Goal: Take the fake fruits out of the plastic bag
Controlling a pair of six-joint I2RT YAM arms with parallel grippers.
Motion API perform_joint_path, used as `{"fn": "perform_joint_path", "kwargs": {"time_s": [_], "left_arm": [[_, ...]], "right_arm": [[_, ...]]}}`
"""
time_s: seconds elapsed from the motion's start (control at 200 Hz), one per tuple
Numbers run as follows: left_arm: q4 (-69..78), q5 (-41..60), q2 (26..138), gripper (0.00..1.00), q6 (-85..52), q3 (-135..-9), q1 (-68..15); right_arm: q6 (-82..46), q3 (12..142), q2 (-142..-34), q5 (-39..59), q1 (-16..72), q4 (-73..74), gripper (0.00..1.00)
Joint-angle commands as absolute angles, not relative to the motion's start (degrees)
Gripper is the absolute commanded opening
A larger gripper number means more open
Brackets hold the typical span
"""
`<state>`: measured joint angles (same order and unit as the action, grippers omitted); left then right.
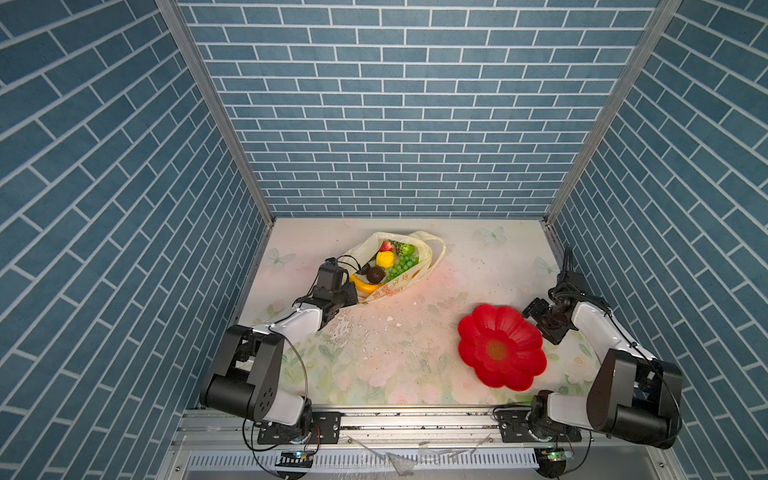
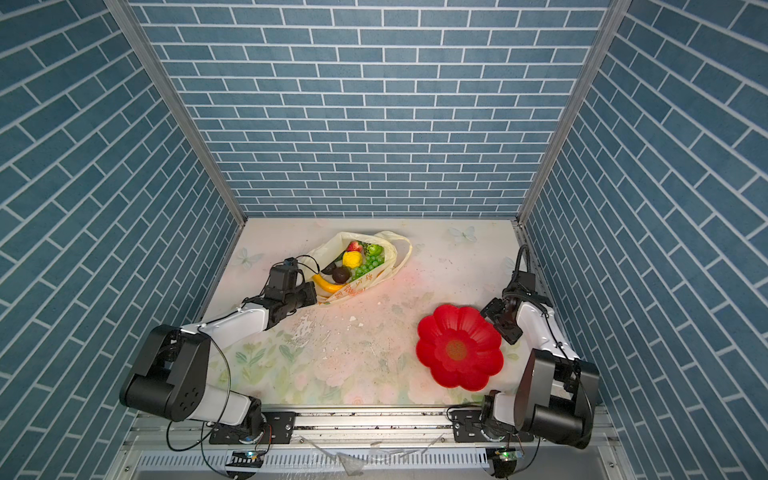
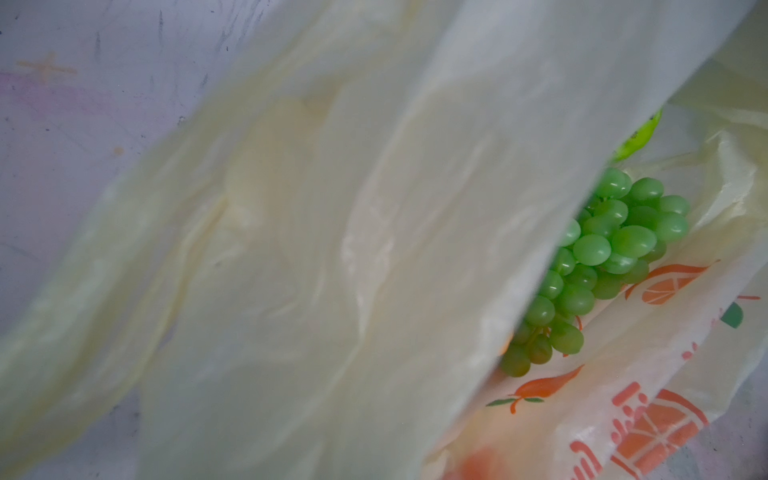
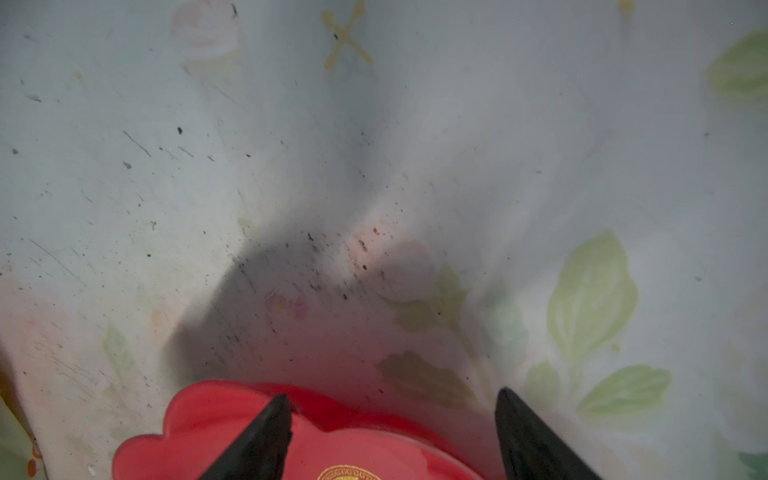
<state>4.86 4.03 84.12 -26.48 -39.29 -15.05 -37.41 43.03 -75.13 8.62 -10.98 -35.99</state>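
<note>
my left gripper [image 1: 353, 294], fingers pressed together, sits at the near-left end of the bag [image 1: 420, 262]. the fruits [image 1: 385, 259] lie inside, just beyond it. my right gripper [image 4: 395, 415], spread, hangs well apart by the plate [image 1: 478, 332].

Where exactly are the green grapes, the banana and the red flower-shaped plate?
green grapes [image 3: 615, 249]: left wrist view, middle of the bunch.
banana [image 1: 368, 286]: in a top view, its curved yellow middle.
red plate [image 1: 484, 328]: in a top view, a bare petal near the rim.

Robot lab test booth — blue brick-print walls [image 1: 407, 124], aluminium frame [image 1: 218, 112], floral tabletop [image 1: 415, 353], mounting rail [image 1: 415, 419]
</note>
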Motion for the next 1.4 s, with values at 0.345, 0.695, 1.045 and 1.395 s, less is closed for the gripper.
{"fn": "perform_joint_path", "kwargs": {"time_s": [0.345,0.695,1.045,1.395], "left_arm": [[5.33,3.54,84.46,0.0,-25.71,-38.68,-15.64],[5.51,3.5,84.5,0.0,-25.66,-38.69,-15.73],[5.19,3.43,84.45,0.0,-25.45,-39.19,-16.59],[5.54,-0.04,82.75,0.0,-23.94,-38.5,-17.86]], "right_arm": [[-45.97,41.66,-74.69,9.15,1.06,-33.39,0.69],[-45.46,45.21,-78.19,5.82,10.15,-36.61,0.64],[-38.57,57.05,-78.17,-10.23,12.16,-48.5,0.71],[-31.66,79.89,-93.68,-5.52,22.64,-32.22,0.7]]}}
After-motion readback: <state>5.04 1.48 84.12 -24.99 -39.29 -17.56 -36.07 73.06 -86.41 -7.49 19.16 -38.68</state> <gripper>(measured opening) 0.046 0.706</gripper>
